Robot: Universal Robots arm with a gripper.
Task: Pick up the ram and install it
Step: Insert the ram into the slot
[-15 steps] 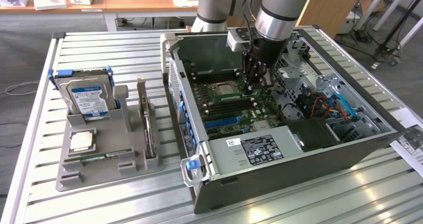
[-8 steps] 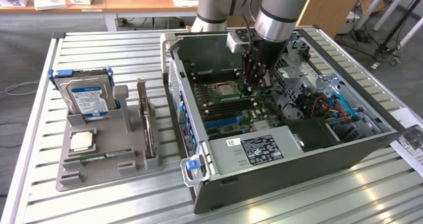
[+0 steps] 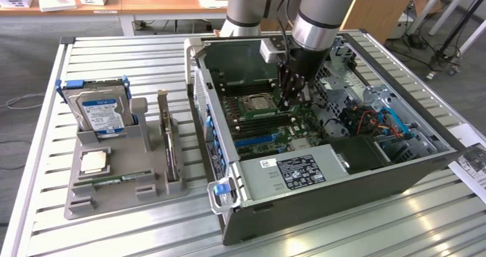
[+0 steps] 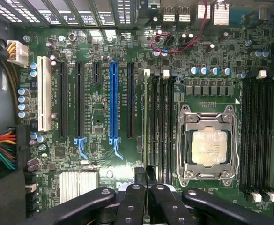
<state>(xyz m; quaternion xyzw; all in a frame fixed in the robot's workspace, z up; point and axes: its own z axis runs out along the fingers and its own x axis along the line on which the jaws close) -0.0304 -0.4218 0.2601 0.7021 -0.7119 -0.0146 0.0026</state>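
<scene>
My gripper (image 3: 291,104) reaches down into the open computer case (image 3: 227,154), over the memory slots beside the processor socket (image 3: 258,103). In the wrist view the ram (image 4: 146,122) appears edge-on as a thin pale-green strip. It stands in line with the memory slot farthest from the socket in the bank to its left. The gripper (image 4: 145,180) is shut on the ram's near end, and its black fingers (image 4: 132,201) press together. How deep the ram sits in the slot I cannot tell.
The exterior view's left holds a grey holder (image 3: 122,194). In it are a hard drive (image 3: 102,112), a square silver chip (image 3: 95,161), an upright card (image 3: 168,137) and a flat green stick (image 3: 114,181). Inside the case are a power supply (image 3: 300,169), cables (image 3: 372,123) and expansion slots (image 4: 113,103).
</scene>
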